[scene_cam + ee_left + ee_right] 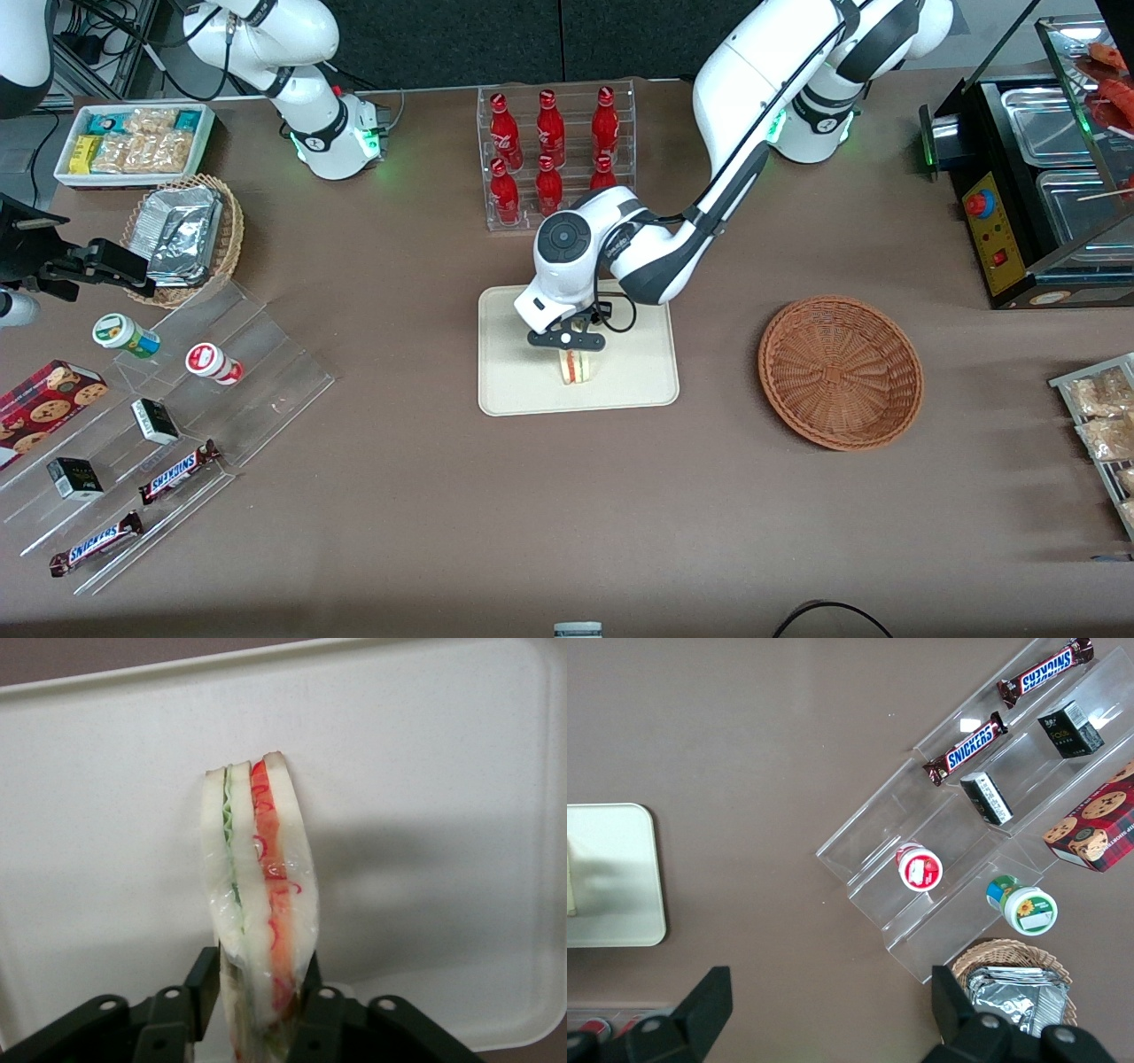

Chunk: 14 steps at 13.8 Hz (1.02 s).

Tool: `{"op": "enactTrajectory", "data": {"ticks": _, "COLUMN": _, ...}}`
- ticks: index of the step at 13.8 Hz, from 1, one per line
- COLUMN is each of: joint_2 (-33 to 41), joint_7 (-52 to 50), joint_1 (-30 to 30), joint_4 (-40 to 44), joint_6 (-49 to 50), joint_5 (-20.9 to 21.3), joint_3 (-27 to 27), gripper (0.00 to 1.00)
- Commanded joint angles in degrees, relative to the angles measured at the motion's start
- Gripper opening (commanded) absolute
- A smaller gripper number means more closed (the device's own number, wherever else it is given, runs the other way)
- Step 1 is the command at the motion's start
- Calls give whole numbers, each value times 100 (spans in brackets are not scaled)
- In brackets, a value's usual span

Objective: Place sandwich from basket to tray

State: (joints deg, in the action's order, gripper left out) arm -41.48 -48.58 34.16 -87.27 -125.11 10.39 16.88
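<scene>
A: Item 1, sandwich (578,365)?
B: Standing on edge on the tray (638,390), approx. mid-tray, cut edge w/ red-orange and green layers up toward the wrist cam. Clear wrap over it. Bread pale cream.

A: Item 2, gripper (573,346)?
B: Directly above the sandwich, over the tray. Fingers (205,981) clamped on the sandwich's two bread faces, one each side, gripping near one end of the wedge. Rest of the wedge sticks out past the fingertips.

A: Sandwich touching the tray?
B: Front view: bottom edge looks down on the tray surface. Can't confirm full contact.

A: Item 3, basket (840,372)?
B: Round, reddish-brown wicker, on the table beside the tray, toward the working arm's end. Apart from the tray, bare table between. Nothing in it.

A: Other stock?
B: Clear rack of red bottles (549,151), farther from the front cam than the tray. Tan wicker basket w/ foil packets (182,235) and white bin of snacks (133,142) toward the parked arm's end. Clear stepped stand (266,372) there too, holding two Snickers bars (177,471), two small dark boxes (155,421), two small cups (213,363), and a cookie box (49,399). Hot display case (1036,195) at the working arm's end.
</scene>
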Motion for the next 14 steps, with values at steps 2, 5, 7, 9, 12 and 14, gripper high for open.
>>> {"op": "enactTrajectory", "data": {"ticks": 2, "joint_2": 140, "joint_7": -151, "joint_1": 30, "joint_4": 201, "joint_6": 135, "joint_5": 138, "joint_3": -71, "gripper": 100}}
{"op": "enactTrajectory", "data": {"ticks": 5, "joint_2": 535, "joint_7": -230, "joint_1": -110, "joint_4": 333, "joint_6": 784, "joint_5": 51, "joint_3": -80, "gripper": 100}}
{"op": "enactTrajectory", "data": {"ticks": 7, "joint_2": 816, "joint_7": -519, "joint_1": -417, "joint_4": 508, "joint_6": 1223, "joint_5": 24, "joint_3": -71, "gripper": 100}}
{"op": "enactTrajectory", "data": {"ticks": 9, "joint_2": 983, "joint_7": -538, "joint_1": -515, "joint_4": 833, "joint_6": 1864, "joint_5": 42, "joint_3": -79, "gripper": 100}}
{"op": "enactTrajectory", "data": {"ticks": 12, "joint_2": 1352, "joint_7": -529, "joint_1": -1085, "joint_4": 992, "joint_6": 2446, "joint_5": 7, "joint_3": -62, "gripper": 100}}
{"op": "enactTrajectory", "data": {"ticks": 14, "joint_2": 1625, "joint_7": -433, "joint_1": -1541, "joint_4": 975, "joint_6": 2700, "joint_5": -256, "joint_3": -62, "gripper": 100}}
